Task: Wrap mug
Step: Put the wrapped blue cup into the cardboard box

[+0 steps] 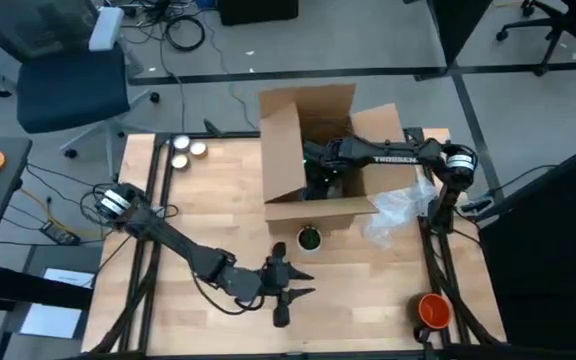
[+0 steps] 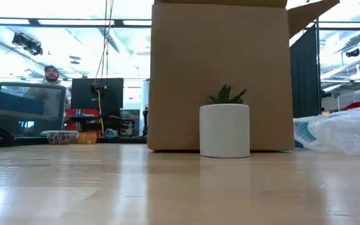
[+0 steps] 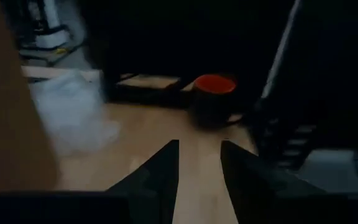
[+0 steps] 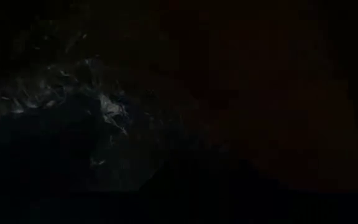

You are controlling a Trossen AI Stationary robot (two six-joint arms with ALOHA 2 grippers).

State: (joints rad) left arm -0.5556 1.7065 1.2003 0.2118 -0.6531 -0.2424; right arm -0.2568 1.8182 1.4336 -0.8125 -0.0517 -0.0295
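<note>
Overhead, the right hand (image 1: pixel 318 178) reaches down inside the cardboard box (image 1: pixel 318 150); whether its fingers are apart cannot be told. The left hand (image 1: pixel 290 288), fingers spread wide and empty, rests on the counter (image 1: pixel 208 200) in front of the box. The orange mug (image 1: pixel 432 309) sits well right of the box (near the counter's corner), beyond the plastic wrap (image 1: pixel 400 212). Probably best: lift wrapping clear of the box walls.

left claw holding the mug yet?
No. The left claw is open and empty near the table's front edge, while the mug sits apart at the right front corner.
</note>
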